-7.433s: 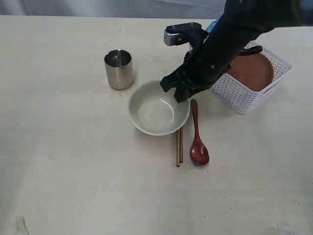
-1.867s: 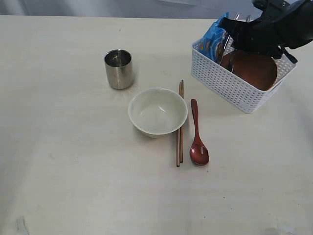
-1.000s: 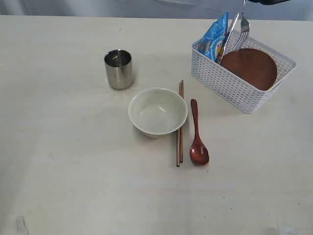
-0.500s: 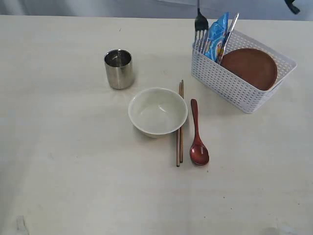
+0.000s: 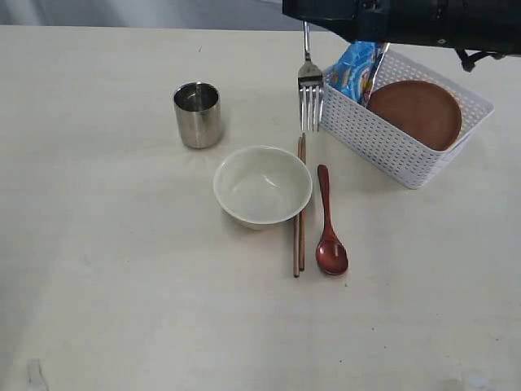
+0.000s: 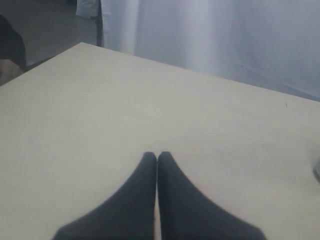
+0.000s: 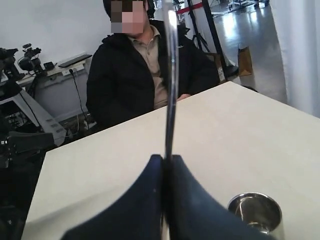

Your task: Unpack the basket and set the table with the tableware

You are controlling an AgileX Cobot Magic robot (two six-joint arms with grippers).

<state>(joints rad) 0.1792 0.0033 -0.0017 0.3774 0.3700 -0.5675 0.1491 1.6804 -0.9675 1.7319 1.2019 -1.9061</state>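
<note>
Right gripper (image 7: 163, 159) is pinched tight on the handle of the fork (image 5: 310, 91) and has nothing else in its grasp. That pinch is plain only in the right wrist view, where the dark fingertips (image 7: 150, 172) meet around the thin steel shaft. The exterior view hides the grip under the dark arm. It shows instead what the wrist camera misses: the fork hanging upright, tines down, between the cup (image 5: 198, 114) and the basket (image 5: 383, 142), just beside the basket's wall. Its tips show right over the far ends of the chopsticks (image 5: 299, 220); whether they touch the tabletop (image 5: 122, 285) I cannot tell.

Mid-tabletop, the bowl (image 5: 262, 186), chopsticks and spoon (image 5: 329, 232) lie side by side. The basket sits toward the far right corner, with the plate (image 5: 417, 112) tilted inside and a blue snack bag (image 5: 352, 69) at the end nearer the fork.

Both wrist views show the left gripper (image 6: 157, 156), closed on nothing above bare tabletop. A seated person (image 7: 135, 65) beyond the tabletop's edge appears in both wrist views.
</note>
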